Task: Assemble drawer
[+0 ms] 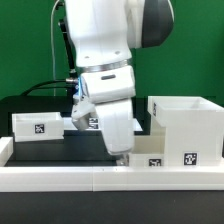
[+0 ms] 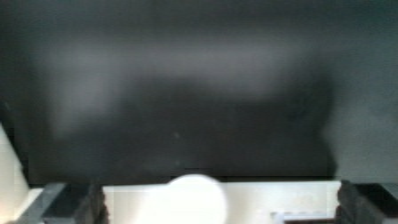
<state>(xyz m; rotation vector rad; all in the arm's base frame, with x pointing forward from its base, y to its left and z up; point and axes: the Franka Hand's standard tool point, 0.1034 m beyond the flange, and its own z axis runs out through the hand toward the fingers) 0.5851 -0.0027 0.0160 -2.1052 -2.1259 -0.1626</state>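
The tall open-faced drawer housing [image 1: 186, 122] stands at the exterior view's right with a tag low on its front. One shallow tray [image 1: 40, 125] with a tag lies at the exterior view's left. A second tray [image 1: 152, 160] lies low in front of the housing, right beside my gripper [image 1: 124, 153]. In the wrist view this white tray [image 2: 267, 200] with a rounded knob [image 2: 192, 196] lies between my dark fingers [image 2: 57, 205]. My gripper [image 2: 214, 216] stands wide open around it, with a thin dark gap on one side. The fingertips are cut off by the frame.
A low white rail [image 1: 90, 176] runs along the table's front edge, just in front of the gripper. The black table top [image 2: 178, 90] stretches beyond the tray. Cables hang behind the arm at the back left [image 1: 45, 88].
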